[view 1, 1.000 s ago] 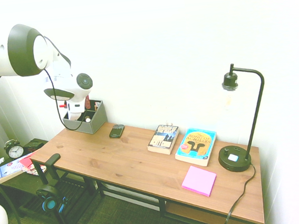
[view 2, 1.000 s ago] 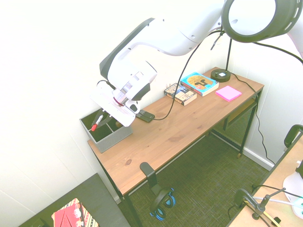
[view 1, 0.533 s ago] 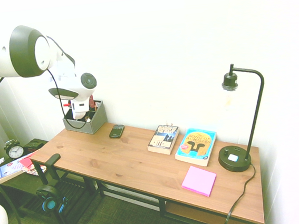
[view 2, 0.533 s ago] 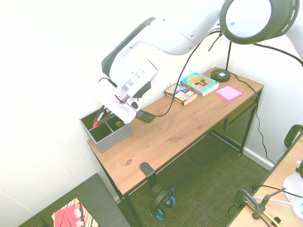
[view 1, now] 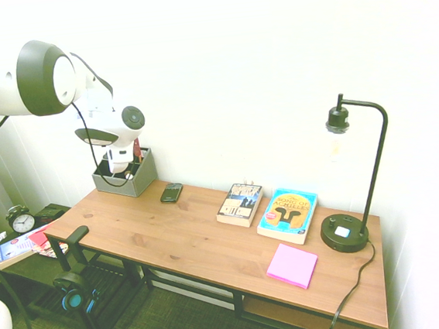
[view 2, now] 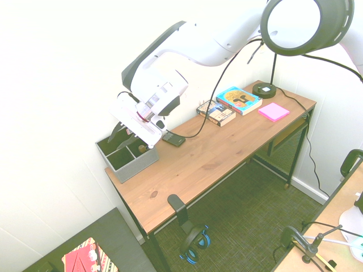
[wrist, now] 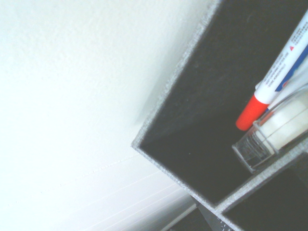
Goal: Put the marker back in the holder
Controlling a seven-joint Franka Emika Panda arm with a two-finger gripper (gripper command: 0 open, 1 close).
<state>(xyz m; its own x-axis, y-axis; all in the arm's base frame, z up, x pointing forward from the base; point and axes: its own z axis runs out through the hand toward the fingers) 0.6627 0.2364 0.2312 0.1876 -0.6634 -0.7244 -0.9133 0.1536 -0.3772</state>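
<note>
Hand: the hand (view 2: 114,145) is hovering low over the holder (view 2: 133,165), its two dark fingers standing apart and gripping nothing.
Marker: the marker (wrist: 276,76) is lying inside a compartment of the holder, its red cap pointing toward a corner.
Tape: a clear tape dispenser (wrist: 275,127) is sitting right by the marker, in the same compartment.
Holder: it is standing at one end of the table (view 1: 187,234), near the wall.
Phone: the phone (view 1: 172,192) is lying near the holder.
Books: the smaller book (view 1: 240,204) and the blue book (view 1: 288,215) are lying side by side, farther along.
Notes: the pink notes (view 1: 292,265) are lying in front of the blue book.
Lamp: the black lamp (view 1: 345,232) is standing at the other end.
Headphones: the headphones (view 2: 195,242) are hanging beside the table.
</note>
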